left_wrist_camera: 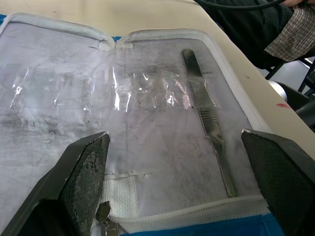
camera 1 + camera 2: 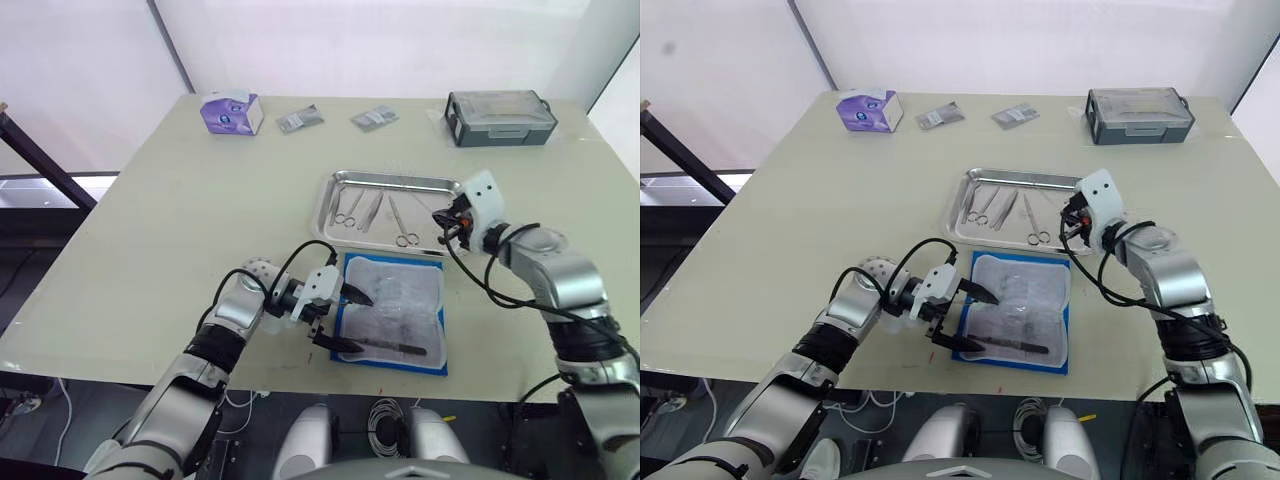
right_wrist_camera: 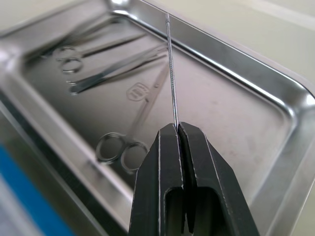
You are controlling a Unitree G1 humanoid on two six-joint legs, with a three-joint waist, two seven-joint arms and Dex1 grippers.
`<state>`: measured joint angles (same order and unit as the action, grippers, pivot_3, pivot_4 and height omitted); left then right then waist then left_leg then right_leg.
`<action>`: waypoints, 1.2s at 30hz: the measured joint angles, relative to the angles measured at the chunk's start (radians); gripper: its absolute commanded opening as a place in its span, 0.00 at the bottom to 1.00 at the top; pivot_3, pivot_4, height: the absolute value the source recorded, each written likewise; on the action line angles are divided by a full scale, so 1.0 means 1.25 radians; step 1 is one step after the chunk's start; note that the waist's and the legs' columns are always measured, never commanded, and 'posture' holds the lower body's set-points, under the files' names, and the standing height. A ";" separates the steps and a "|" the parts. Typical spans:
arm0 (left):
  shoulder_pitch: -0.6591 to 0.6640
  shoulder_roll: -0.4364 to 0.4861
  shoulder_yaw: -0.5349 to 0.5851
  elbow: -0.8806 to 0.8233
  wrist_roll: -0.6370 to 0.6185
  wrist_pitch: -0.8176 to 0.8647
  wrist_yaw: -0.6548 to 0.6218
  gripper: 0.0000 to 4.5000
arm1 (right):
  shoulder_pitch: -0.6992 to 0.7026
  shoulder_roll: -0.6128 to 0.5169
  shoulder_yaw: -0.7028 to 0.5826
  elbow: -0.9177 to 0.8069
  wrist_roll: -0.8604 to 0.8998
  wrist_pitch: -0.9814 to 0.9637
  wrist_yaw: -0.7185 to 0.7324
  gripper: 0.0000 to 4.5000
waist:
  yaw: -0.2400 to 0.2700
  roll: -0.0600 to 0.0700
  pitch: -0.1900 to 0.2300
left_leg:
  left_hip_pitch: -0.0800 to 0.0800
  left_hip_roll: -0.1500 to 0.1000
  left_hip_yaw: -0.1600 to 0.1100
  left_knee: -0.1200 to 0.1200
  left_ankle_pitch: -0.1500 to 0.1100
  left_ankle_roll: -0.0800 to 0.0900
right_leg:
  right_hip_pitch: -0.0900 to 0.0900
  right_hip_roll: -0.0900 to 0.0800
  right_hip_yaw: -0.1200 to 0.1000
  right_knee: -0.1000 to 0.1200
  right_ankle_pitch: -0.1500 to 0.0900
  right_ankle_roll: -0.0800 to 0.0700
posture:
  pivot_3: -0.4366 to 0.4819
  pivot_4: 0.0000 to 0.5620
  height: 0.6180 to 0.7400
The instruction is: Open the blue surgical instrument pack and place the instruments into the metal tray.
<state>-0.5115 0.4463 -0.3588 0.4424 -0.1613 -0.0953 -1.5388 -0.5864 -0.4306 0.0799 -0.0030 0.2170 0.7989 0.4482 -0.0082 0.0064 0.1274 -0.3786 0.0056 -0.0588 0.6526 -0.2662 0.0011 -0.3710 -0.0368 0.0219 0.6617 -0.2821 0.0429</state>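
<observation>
You're looking at two arms clad in silver-grey shells with black joint bands. Each wrist carries a white housing, and black cables loop loosely from it back along the forearm. The left gripper (image 2: 345,320) has two black pointed fingers whose inner pads (image 1: 91,172) look rough and grainy. The right gripper (image 3: 178,129) has smooth, glossy black fingers, with its white block housing above.

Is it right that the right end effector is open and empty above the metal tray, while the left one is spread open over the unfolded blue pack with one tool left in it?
Not quite. The right end effector is shut on a thin metal probe, as the right wrist view shows. The rest holds: it is above the metal tray, and the left end effector is open over the unfolded blue pack, where one scalpel handle remains.
</observation>
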 measured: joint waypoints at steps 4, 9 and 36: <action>0.001 0.000 0.000 -0.001 0.000 0.000 0.001 1.00 | -0.034 0.050 0.018 0.081 -0.040 0.006 -0.054 0.00 | -0.001 0.000 0.000 | 0.000 0.000 0.000 0.000 0.000 0.000 | 0.000 0.000 0.000 0.000 0.000 0.000 | 0.48 0.27 1.00; 0.001 0.000 0.001 -0.001 0.000 0.000 0.002 1.00 | -0.068 0.082 0.017 0.157 -0.072 0.000 -0.086 0.00 | -0.002 0.000 0.000 | 0.000 0.000 0.000 0.000 0.000 0.000 | 0.000 0.000 0.000 0.000 0.000 0.000 | 0.48 0.27 1.00; 0.002 -0.002 0.001 -0.001 0.000 0.000 0.004 1.00 | 0.188 -0.097 -0.018 -0.143 0.027 -0.193 0.203 0.95 | -0.003 0.001 0.000 | 0.000 -0.001 -0.001 0.000 0.000 0.000 | 0.001 0.000 0.001 -0.001 -0.001 0.001 | 0.48 0.27 1.00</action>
<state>-0.5092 0.4435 -0.3570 0.4412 -0.1611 -0.0953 -1.5335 -0.3510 -0.5515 0.0580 -0.1815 0.2511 0.5572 0.7018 -0.0122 0.0076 0.1273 -0.3792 0.0048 -0.0601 0.6525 -0.2664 0.0015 -0.3701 -0.0368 0.0234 0.6609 -0.2830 0.0443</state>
